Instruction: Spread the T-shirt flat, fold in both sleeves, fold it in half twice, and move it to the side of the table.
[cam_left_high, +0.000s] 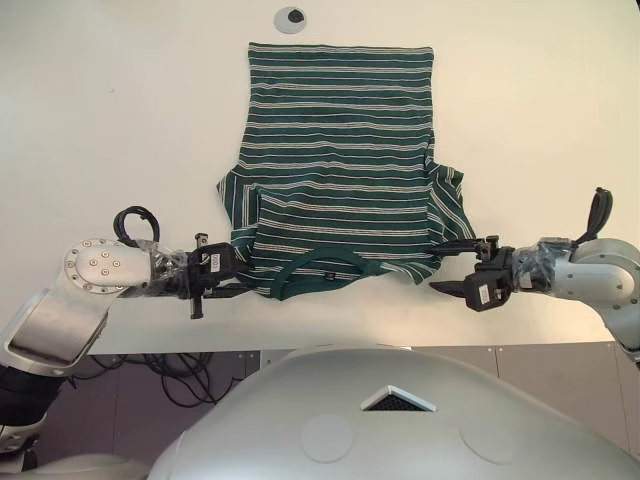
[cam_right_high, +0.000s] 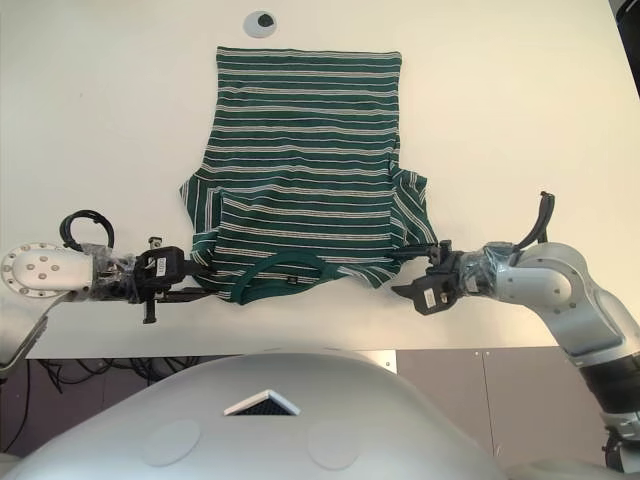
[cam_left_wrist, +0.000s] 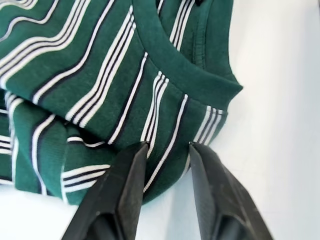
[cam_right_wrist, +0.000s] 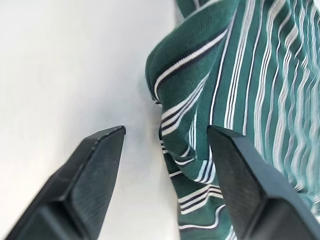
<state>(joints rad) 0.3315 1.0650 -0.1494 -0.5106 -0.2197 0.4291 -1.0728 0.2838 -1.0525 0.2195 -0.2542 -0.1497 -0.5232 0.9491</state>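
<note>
The T-shirt (cam_left_high: 340, 150) lies in the middle of the counter (cam_left_high: 110, 120), hem away from me and collar at the near edge, with both sleeves sticking out at the sides. It's thin striped knit, so I expect it to be light and limp: it will sag, drag and bunch unless both corners are lifted together. I'd take it at the two shoulder corners, gripping through every layer. My left gripper (cam_left_wrist: 167, 150) is only narrowly parted, astride the shoulder edge beside the collar, and I judge it isn't pinching yet. My right gripper (cam_right_wrist: 166, 131) is wide open and holding nothing, one finger over the cloth at the opposite corner, the other over bare counter. The white top looks smooth, so cloth should slide easily. A round port (cam_left_high: 290, 17) sits just beyond the hem
</note>
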